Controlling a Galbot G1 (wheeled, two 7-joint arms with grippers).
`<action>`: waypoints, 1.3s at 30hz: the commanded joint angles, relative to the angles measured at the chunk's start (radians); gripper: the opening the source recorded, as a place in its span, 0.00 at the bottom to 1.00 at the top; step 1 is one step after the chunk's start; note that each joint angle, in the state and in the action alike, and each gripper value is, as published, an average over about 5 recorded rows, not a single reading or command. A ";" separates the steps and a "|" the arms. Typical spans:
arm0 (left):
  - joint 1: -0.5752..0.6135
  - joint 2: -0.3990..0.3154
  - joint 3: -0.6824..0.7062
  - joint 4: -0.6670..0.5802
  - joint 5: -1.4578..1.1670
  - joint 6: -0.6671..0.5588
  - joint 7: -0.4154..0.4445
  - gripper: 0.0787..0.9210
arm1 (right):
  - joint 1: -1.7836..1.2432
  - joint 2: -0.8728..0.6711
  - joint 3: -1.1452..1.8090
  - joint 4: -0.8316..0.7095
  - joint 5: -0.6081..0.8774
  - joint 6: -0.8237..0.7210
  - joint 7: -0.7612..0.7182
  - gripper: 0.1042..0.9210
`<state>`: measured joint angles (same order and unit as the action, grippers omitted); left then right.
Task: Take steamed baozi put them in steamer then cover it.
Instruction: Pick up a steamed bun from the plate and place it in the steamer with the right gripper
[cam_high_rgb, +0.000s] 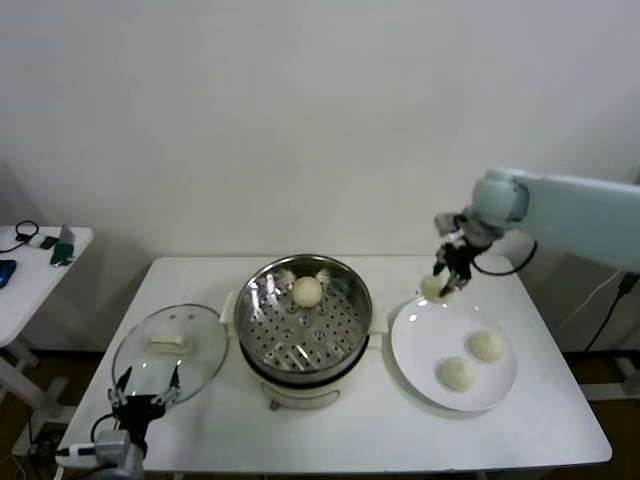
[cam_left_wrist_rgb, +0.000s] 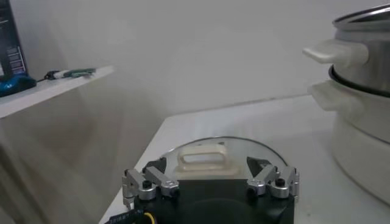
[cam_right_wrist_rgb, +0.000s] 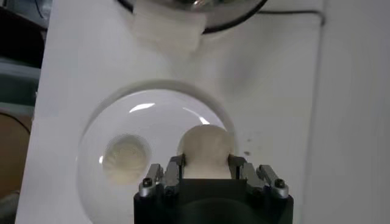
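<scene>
Four smooth cream-white baozi: one (cam_high_rgb: 307, 291) lies inside the steamer (cam_high_rgb: 303, 321), toward its far side on the perforated floor; two (cam_high_rgb: 487, 346) (cam_high_rgb: 457, 374) rest near each other on the white plate (cam_high_rgb: 420, 355); the fourth (cam_high_rgb: 434, 288) is held in the right gripper above the plate's far rim. The steamer, a shiny round steel basket in a white base with side handles, stands uncovered. The clear glass cover (cam_high_rgb: 170, 352) with cream bar handle lies flat on the table, just left of the steamer

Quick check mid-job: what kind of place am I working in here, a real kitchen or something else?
Probably a lab or office test setup, not a real kitchen: a plain white folding table against a bare white wall, a white side desk holding cables and gadgets, and only a shiny steel steamer basket in a white electric cooker base for cooking.
</scene>
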<state>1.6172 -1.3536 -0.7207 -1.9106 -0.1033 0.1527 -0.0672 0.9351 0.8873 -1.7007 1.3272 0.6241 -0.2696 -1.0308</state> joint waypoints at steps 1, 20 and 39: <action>-0.005 0.003 0.001 -0.002 -0.001 0.000 0.001 0.88 | 0.250 0.106 0.015 0.033 0.175 -0.003 -0.041 0.51; -0.004 0.011 -0.013 -0.022 -0.010 0.003 0.002 0.88 | -0.087 0.530 0.152 0.049 0.185 -0.162 0.172 0.51; 0.004 0.010 -0.026 -0.023 -0.005 -0.007 0.000 0.88 | -0.270 0.663 0.143 -0.105 0.051 -0.193 0.238 0.51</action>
<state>1.6209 -1.3418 -0.7471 -1.9338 -0.1095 0.1460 -0.0665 0.7239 1.4923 -1.5628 1.2626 0.7037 -0.4526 -0.8107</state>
